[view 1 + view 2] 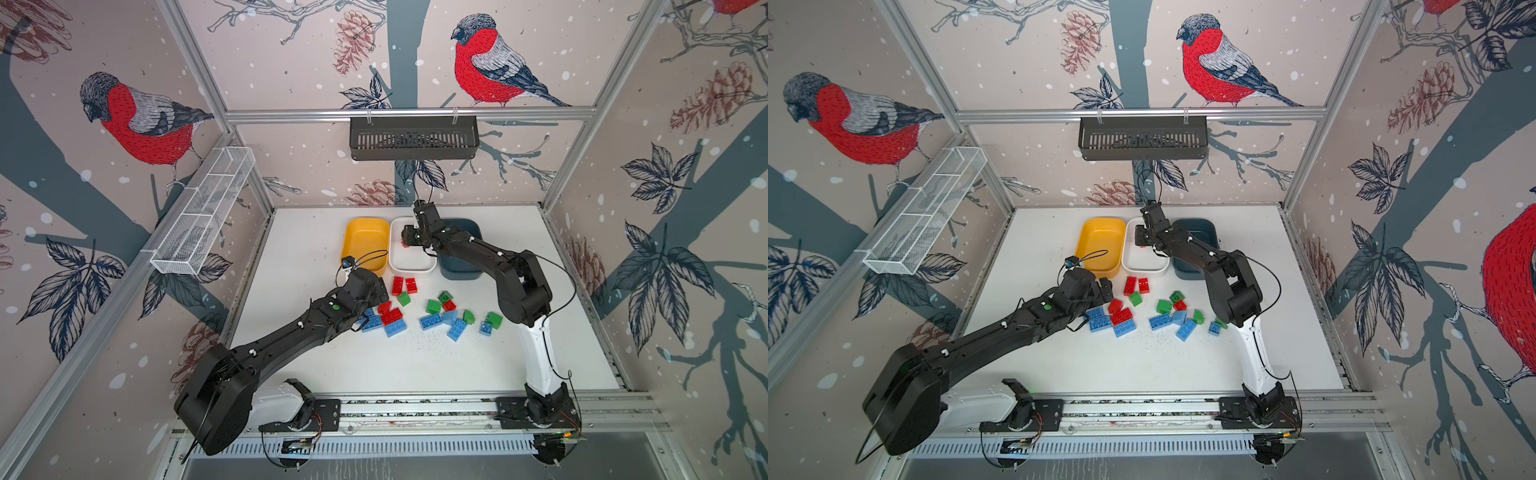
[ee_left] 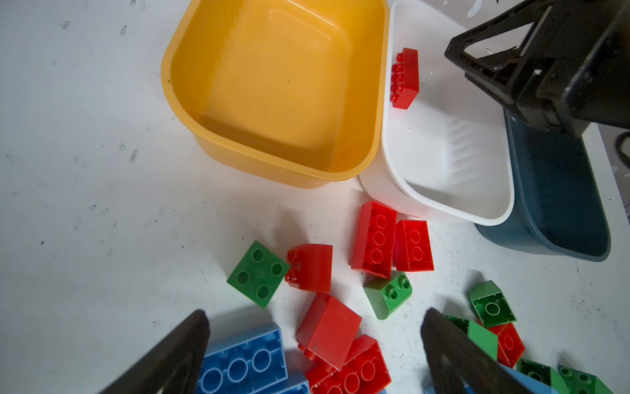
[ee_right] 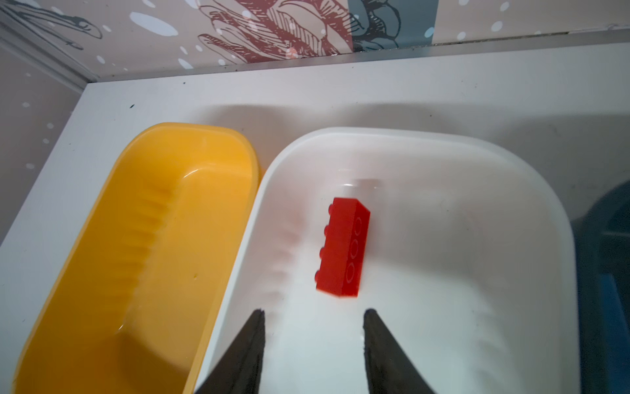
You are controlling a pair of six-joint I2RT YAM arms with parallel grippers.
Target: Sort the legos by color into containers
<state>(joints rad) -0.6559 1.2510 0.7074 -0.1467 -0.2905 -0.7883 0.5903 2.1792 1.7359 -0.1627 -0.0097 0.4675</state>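
Low in frame, your right gripper (image 3: 313,312) stands jaws apart, the red brick (image 3: 344,249) free in the white tub (image 3: 443,136); lift straight before swinging away.

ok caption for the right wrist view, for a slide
Right hand open over a long red studded brick inside the white plastic tub, empty yellow plastic tub beside it.

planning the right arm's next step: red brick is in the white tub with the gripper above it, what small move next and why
Probably lift the right gripper straight up and out of the white tub. Its jaws stand apart and the red brick is free of them, inside the tub, so this drop looks done; more red bricks lie in front of the tub.
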